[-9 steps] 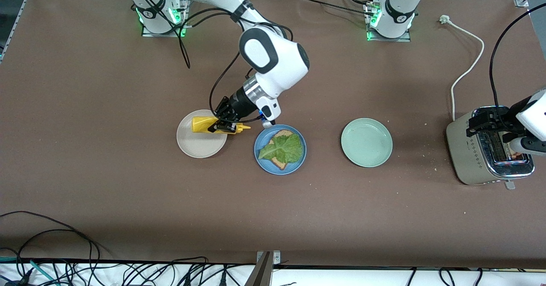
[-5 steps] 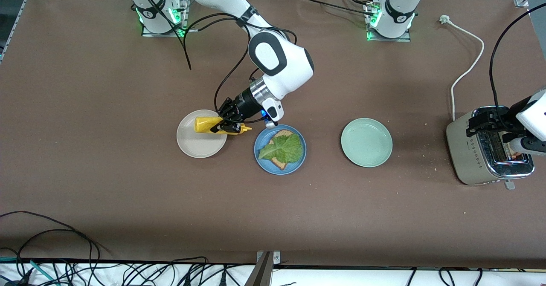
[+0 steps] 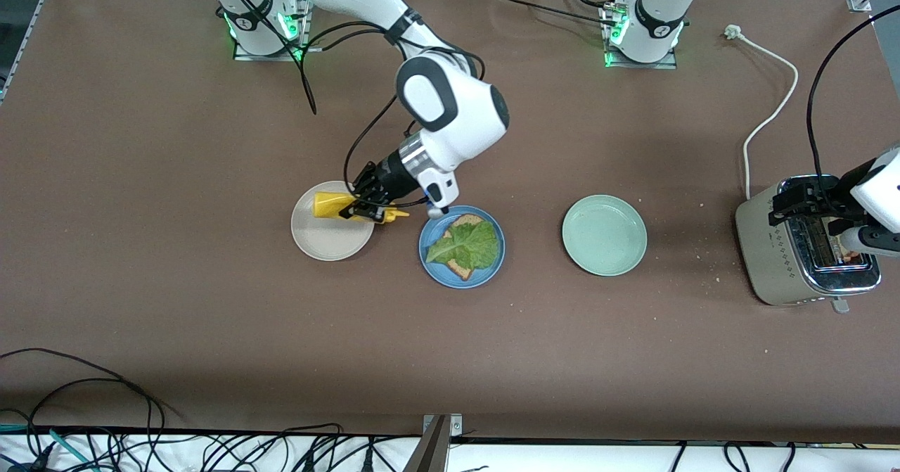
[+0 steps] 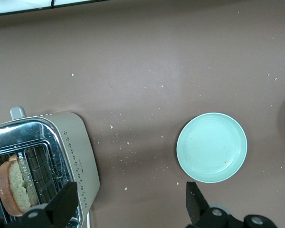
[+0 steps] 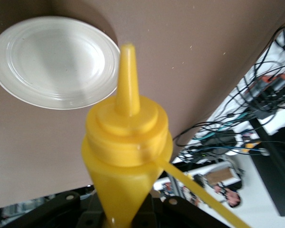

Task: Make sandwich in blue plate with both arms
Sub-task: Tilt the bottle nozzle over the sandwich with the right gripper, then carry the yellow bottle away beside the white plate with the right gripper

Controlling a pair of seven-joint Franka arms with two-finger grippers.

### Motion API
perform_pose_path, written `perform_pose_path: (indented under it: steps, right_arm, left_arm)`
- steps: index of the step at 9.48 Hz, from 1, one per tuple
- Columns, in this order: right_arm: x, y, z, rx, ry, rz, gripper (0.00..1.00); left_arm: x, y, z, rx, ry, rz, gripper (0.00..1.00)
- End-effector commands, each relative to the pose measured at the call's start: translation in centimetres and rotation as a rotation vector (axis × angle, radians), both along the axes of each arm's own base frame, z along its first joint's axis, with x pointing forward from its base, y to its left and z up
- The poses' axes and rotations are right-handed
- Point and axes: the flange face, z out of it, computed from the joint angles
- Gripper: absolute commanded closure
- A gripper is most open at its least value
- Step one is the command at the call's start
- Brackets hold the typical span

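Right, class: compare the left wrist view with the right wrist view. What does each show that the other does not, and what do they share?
Only the left wrist view shows the toaster with a bread slice in its slot, the pale green plate, and the open left gripper over the table between them.

Only the right wrist view shows the yellow squeeze bottle held in the shut right gripper, the beige plate and tangled cables off the table's edge.

Both show the brown table.
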Motion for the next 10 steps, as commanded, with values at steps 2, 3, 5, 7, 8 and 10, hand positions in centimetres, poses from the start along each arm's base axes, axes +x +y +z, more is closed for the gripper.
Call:
perform_pose_path:
  steps: [2, 3, 5, 7, 8, 10]
  right_arm:
    - [6.5, -10.5, 7.1, 0.362, 0.127, -0.251, 1.00]
    - [7.7, -12.9, 8.7, 0.460, 0.156, -0.287, 1.00]
    - [9.7, -17.5, 10.5, 0.584, 0.221, -0.315, 1.00]
    - [13.0, -25.0, 11.6, 0.816, 0.273, -0.357, 1.00]
    - [14.8, -29.5, 11.5, 0.948, 0.296, -0.344, 1.00]
    - [16.4, -37.4, 10.0, 1.144, 0.363, -0.310, 1.00]
  left_arm:
    - [-0.2, 0.0, 0.8, 0.009, 0.000, -0.014, 0.00]
    - [-0.2, -0.2, 0.8, 0.008, 0.000, -0.017, 0.00]
    - [-0.2, 0.1, 0.7, 0.010, 0.002, -0.013, 0.00]
    - [-0.3, 1.7, -0.2, 0.011, 0.018, 0.011, 0.00]
    - [-0.6, 2.6, -0.4, 0.022, 0.036, 0.015, 0.00]
    - [-1.2, 7.4, -0.8, 0.023, 0.061, 0.064, 0.00]
